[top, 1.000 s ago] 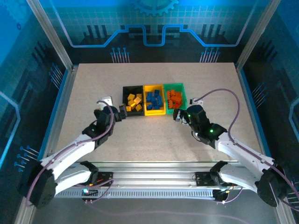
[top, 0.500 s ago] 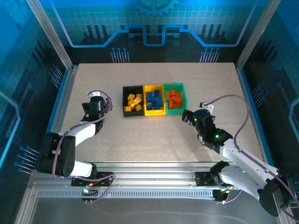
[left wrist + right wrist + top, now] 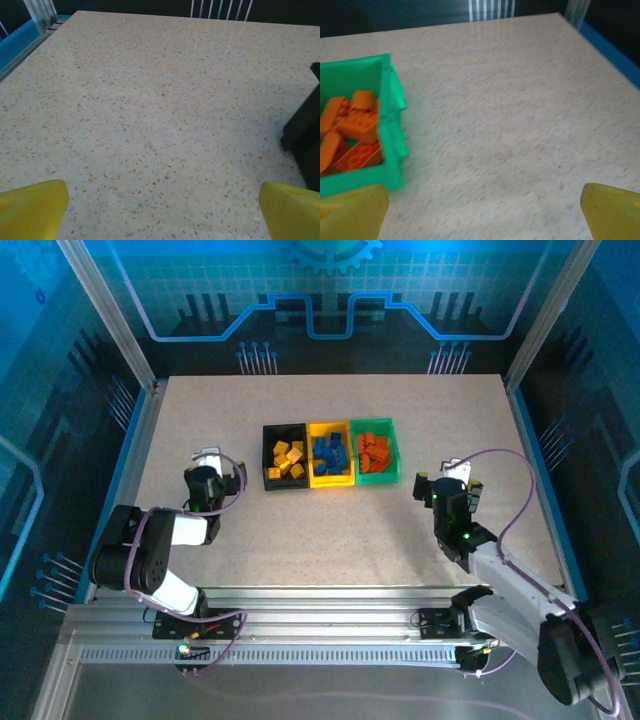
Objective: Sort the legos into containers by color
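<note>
Speckled beige worktop [image 3: 330, 530] inside a blue-lit enclosure [image 3: 320, 290] with aluminium posts [image 3: 105, 315]. The containers [image 3: 330, 482] sit mid-worktop with the legos [image 3: 330, 452] inside: yellow in black, blue in yellow, orange in green. Left gripper [image 3: 160, 210] and right gripper [image 3: 480, 215] are both spread wide, holding nothing.

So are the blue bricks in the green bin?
No, the blue bricks lie in the yellow bin, while the green bin holds orange bricks.

The black bin [image 3: 306, 122] is cut off by the left wrist view's right edge. The green bin [image 3: 390, 131] and some orange legos [image 3: 354, 125] run off the right wrist view's left edge.
</note>
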